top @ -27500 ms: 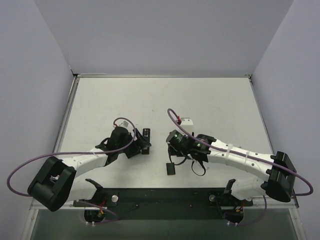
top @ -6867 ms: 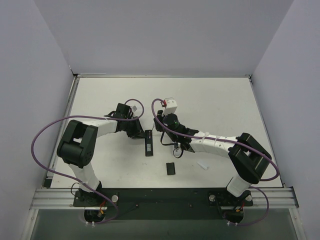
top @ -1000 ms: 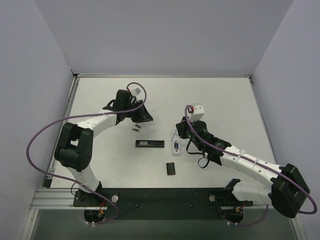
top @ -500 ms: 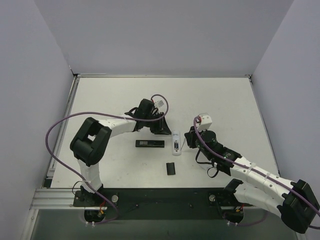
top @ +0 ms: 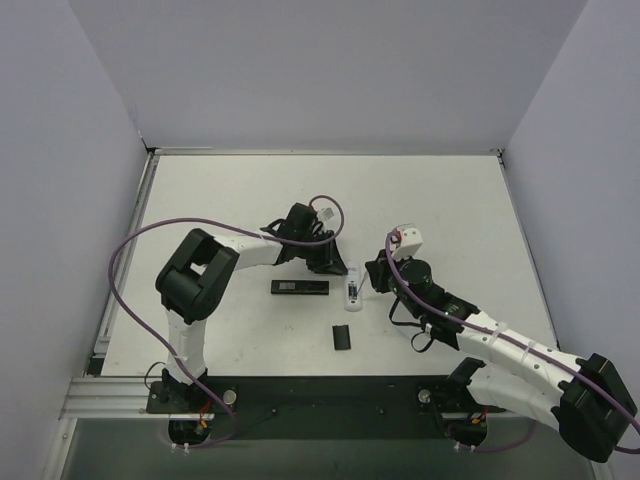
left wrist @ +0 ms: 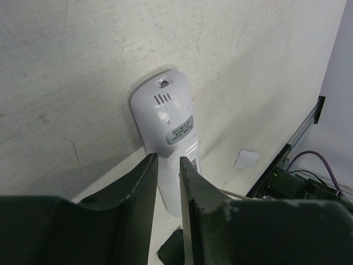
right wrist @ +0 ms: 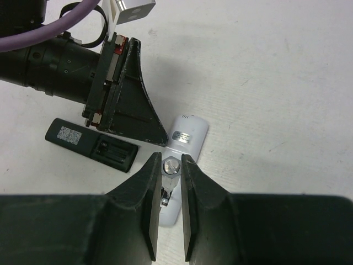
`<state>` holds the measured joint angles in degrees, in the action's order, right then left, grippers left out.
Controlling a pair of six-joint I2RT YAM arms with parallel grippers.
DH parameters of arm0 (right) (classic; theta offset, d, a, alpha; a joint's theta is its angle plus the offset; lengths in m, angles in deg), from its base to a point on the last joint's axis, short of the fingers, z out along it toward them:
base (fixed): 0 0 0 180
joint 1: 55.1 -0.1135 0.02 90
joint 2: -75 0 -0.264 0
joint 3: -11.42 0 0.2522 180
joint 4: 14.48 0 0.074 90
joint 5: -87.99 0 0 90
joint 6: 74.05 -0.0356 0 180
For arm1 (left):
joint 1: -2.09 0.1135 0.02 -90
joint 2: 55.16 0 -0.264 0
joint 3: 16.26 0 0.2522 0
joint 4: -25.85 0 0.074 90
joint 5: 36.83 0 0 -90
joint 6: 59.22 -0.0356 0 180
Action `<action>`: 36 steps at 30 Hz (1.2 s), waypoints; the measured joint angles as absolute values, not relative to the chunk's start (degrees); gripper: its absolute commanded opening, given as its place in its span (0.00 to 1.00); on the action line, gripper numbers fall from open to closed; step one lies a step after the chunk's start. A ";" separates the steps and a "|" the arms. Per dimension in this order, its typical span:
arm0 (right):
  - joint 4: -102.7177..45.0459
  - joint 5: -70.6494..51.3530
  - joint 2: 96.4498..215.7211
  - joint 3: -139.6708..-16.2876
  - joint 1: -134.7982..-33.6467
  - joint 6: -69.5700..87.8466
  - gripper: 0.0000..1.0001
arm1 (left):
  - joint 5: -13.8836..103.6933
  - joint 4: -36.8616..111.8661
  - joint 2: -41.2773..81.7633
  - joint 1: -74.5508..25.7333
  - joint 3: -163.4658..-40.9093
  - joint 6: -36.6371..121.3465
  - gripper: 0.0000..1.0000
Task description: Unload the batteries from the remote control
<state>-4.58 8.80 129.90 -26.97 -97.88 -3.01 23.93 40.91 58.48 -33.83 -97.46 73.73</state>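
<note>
The white remote lies back up at mid-table, and its open bay faces me in the right wrist view. My right gripper is shut on a thin pale stick seen end-on; the stick's tip reaches down into that bay. My left gripper hovers over the remote's upper end. Its jaws stand a narrow gap apart with nothing between them. The black remote lies to the left, its bay open. Batteries show in the white remote's bay.
The flat black cover lies near the front, below the white remote. A small white piece rests on the table beyond the remote. The two grippers stand close together on either side of the white remote.
My left arm has swung from the back left over to the white remote. The right gripper has drawn back slightly to the right, still gripping the stick.
</note>
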 measured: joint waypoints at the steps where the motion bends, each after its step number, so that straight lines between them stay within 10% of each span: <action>1: -4.43 8.74 130.05 -26.97 -97.88 -3.01 0.00 | 23.89 40.67 58.79 -33.98 -97.63 73.78 0.33; 36: 5.52 9.72 137.81 -26.84 -97.88 -1.57 0.00 | 23.36 37.78 59.29 -34.97 -96.56 75.35 0.32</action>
